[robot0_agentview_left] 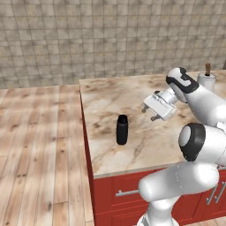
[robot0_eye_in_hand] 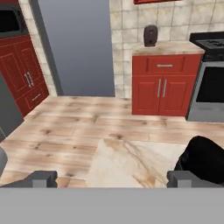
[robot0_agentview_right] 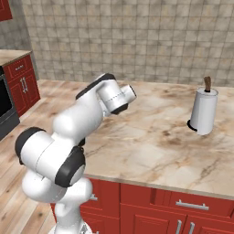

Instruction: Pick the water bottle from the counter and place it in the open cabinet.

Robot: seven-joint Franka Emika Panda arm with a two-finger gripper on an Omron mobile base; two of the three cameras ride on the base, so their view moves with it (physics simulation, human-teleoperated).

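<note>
A black water bottle (robot0_agentview_left: 122, 130) stands upright on the marbled stone desk (robot0_agentview_left: 103, 159), its long axis vertical and its cap uppermost. Taking the bottle as landmark, the pincer (robot0_agentview_left: 148, 115) of the single white arm (robot0_agentview_left: 207, 103) is up and to its right in the left base view, near it but apart, fingers spread and holding nothing. In the hand view, the bottle's dark shape is at lower right, beside one fingertip (robot0_eye_in_hand: 180, 178), rather than centred between the two. The paper-towel roll (robot0_agentview_left: 206, 83) is well beyond the bottle, to its right in the left base view.

The step in hand looks like the approach. The pincer probably needs to shift sideways towards the bottle and line up across its upright body; coming in off-centre, a finger could knock it over.
</note>
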